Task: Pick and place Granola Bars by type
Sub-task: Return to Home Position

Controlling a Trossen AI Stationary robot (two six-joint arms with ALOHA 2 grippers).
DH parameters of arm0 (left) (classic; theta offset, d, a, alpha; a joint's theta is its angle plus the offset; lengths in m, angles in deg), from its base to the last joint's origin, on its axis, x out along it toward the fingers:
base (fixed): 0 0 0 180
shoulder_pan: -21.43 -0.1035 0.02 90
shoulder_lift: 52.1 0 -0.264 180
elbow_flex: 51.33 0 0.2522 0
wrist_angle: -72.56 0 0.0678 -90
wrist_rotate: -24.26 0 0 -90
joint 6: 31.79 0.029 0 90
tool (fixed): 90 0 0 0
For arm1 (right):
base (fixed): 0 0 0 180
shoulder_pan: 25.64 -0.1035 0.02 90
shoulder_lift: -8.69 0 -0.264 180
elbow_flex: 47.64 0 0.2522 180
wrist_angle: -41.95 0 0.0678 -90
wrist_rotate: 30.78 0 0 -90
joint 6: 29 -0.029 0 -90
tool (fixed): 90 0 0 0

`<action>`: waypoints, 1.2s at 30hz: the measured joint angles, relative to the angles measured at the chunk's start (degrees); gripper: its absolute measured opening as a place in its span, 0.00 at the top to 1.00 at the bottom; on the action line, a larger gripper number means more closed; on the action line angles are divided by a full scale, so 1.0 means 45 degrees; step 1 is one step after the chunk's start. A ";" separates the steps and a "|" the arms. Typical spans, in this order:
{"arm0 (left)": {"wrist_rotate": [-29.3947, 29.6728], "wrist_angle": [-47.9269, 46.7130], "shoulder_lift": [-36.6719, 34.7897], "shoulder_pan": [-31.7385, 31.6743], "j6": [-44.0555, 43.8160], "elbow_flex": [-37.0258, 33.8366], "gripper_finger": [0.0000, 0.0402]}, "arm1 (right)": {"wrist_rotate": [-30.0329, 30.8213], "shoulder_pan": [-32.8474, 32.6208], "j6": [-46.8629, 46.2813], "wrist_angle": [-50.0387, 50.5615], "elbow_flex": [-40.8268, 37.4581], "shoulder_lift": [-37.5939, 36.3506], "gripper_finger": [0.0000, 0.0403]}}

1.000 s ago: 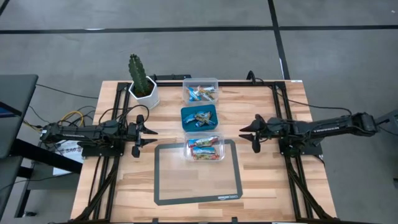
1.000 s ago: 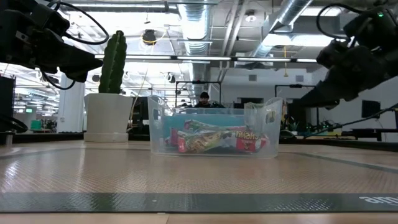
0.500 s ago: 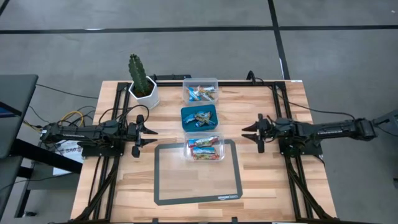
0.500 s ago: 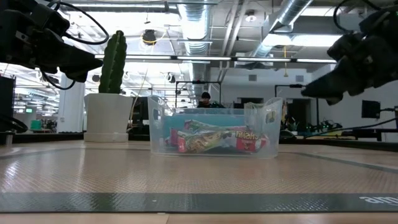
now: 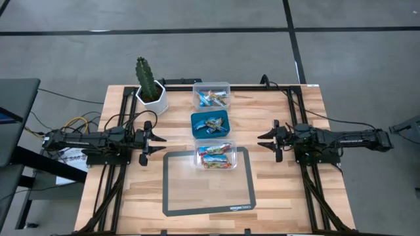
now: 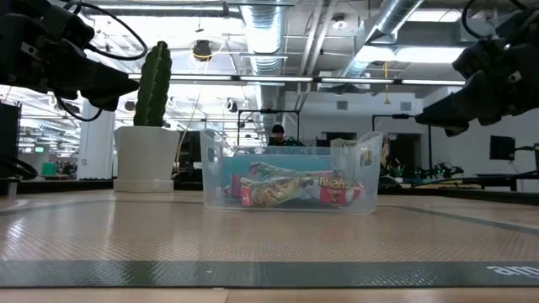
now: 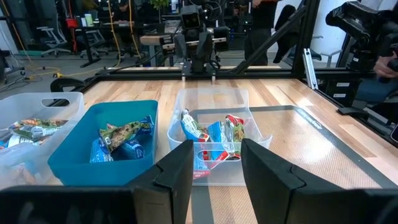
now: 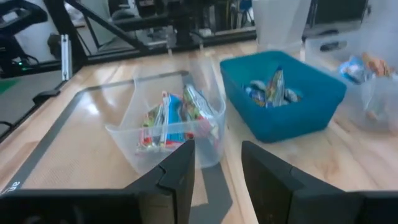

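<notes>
Showing both arms stretched low along the desk's side edges, left and right, their tools pointed inward at a middle column of three bins. The left gripper [image 5: 159,143] hovers near the left edge, released, its fingers [image 7: 177,171] spread with nothing between them; the right gripper [image 5: 263,140] hovers well apart near the right edge, likewise released and bare. All Granola Bars [image 5: 215,158] lie inside the bins. Red-wrapped bars showing some blue fill the near clear bin [image 5: 197,155], which stands on the far edge of the dark-framed mat [image 5: 209,187]. Blue-wrapped bars lie in the teal bin [image 5: 194,124] just behind it. A mix of blue and orange wrappers lies in the far clear bin [image 5: 195,97] at the desk's far edge. A potted cactus [image 5: 149,88] stands near the far left corner. In the low view the near clear bin [image 6: 349,172] sits midway between the two raised arms, with a person partly visible in the room behind it.
</notes>
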 joint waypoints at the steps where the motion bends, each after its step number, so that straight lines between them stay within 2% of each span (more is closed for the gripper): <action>1: 0.0004 0.0004 0.0004 0.0002 0.0009 0.0000 0.68 | -0.0024 0.0000 0.0163 -0.0011 0.0000 -0.0061 0.69; 10: 0.0000 0.0000 0.0004 0.0004 -0.0001 0.0000 0.68 | 0.0313 0.0024 0.0954 0.0023 -0.0005 0.0016 0.69; 22: 0.0000 0.0002 0.0004 0.0000 -0.0089 0.0002 0.68 | 0.0317 0.0019 -0.1096 0.0032 -0.0010 0.0125 0.69; 36: -0.0003 0.0004 0.0005 0.0002 -0.0093 0.0000 0.68 | 0.0332 0.0000 -0.1163 0.0037 -0.0015 0.0125 0.69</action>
